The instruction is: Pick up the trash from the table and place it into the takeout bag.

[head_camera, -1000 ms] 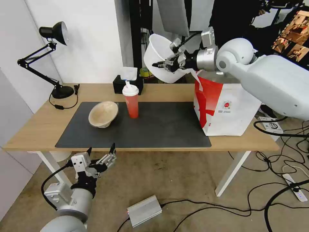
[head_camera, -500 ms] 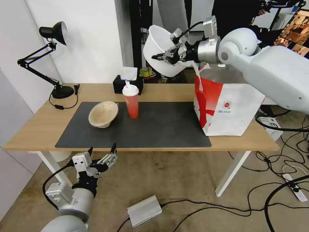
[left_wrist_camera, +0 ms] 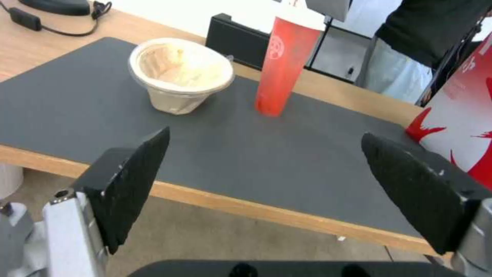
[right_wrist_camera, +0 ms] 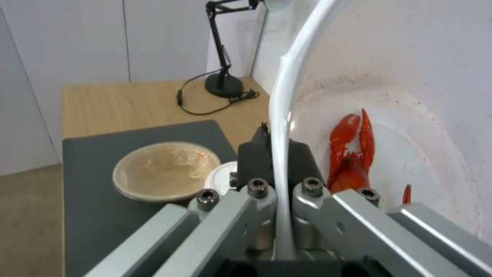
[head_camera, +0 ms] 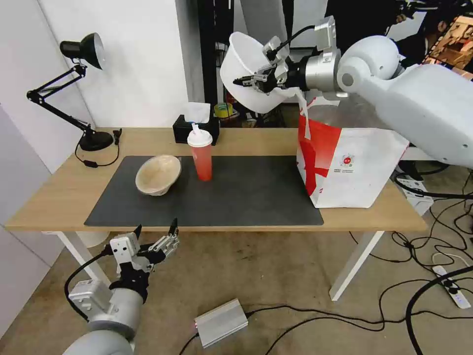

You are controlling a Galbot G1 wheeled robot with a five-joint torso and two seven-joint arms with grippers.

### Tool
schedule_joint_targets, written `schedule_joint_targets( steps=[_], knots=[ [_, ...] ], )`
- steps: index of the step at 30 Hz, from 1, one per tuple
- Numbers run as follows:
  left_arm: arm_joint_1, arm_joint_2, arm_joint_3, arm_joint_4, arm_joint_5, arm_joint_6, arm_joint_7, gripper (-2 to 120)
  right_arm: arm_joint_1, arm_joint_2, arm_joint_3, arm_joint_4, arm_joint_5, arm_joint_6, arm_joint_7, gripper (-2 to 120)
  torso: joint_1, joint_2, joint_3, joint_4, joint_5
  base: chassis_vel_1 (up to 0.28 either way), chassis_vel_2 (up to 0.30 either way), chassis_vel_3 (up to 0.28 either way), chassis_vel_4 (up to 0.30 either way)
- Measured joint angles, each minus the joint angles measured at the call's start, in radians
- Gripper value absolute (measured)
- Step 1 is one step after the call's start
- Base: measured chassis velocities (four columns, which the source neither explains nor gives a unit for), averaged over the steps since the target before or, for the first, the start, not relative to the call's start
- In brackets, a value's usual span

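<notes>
The right gripper (head_camera: 252,80) pinches the rim of the wide white bowl with red crayfish scraps (head_camera: 245,69), tilted high beside the big white-and-red takeout bag (head_camera: 347,165); nothing seems bagged yet. The beige paper bowl (head_camera: 157,174) and red lidded cup (head_camera: 201,153) wait on the light-wood table (head_camera: 59,192). The left gripper (head_camera: 155,235) hangs wide open, empty, in front of the table edge.

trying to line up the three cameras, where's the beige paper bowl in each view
Head view: the beige paper bowl sits tilted on the dark grey mat, left of the red drink cup.
Left wrist view: beige paper bowl beyond the open left gripper, beside the cup.
Right wrist view: beige paper bowl left of the held white bowl.
Shared landmark: the mat.
</notes>
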State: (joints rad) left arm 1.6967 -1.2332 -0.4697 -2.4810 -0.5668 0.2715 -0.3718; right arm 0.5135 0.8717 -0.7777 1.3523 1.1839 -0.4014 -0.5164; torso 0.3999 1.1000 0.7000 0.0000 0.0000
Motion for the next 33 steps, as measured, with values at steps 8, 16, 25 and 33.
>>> schedule_joint_targets(
  steps=[8, 16, 25, 33],
  knots=[
    [0.001, 0.004, 0.000, -0.004, 0.000, 0.000, 0.000, 100, 0.018, 0.005, -0.004, -0.004, 0.008, -0.001, 0.001, 0, 0.000, 0.000, 0.000, 0.0000, 0.0000, 0.000, 0.000, 0.000, 0.000],
    [0.004, 0.008, -0.001, -0.007, -0.002, 0.000, 0.000, 100, 0.019, 0.005, -0.004, 0.001, 0.012, -0.002, 0.003, 0, 0.000, 0.000, 0.000, 0.0000, 0.0000, 0.000, 0.000, 0.000, 0.000],
    [0.008, 0.007, 0.000, -0.011, -0.002, -0.001, 0.000, 100, 0.024, 0.003, 0.000, -0.005, 0.016, -0.003, 0.003, 0, 0.000, 0.000, 0.000, 0.0000, 0.0000, 0.000, 0.000, 0.000, 0.000],
    [0.011, 0.006, -0.004, -0.016, -0.004, -0.001, 0.000, 100, 0.048, -0.002, 0.002, -0.015, 0.024, -0.003, 0.003, 0, 0.000, 0.000, 0.000, 0.0000, 0.0000, 0.000, 0.000, 0.000, 0.000]
  ],
)
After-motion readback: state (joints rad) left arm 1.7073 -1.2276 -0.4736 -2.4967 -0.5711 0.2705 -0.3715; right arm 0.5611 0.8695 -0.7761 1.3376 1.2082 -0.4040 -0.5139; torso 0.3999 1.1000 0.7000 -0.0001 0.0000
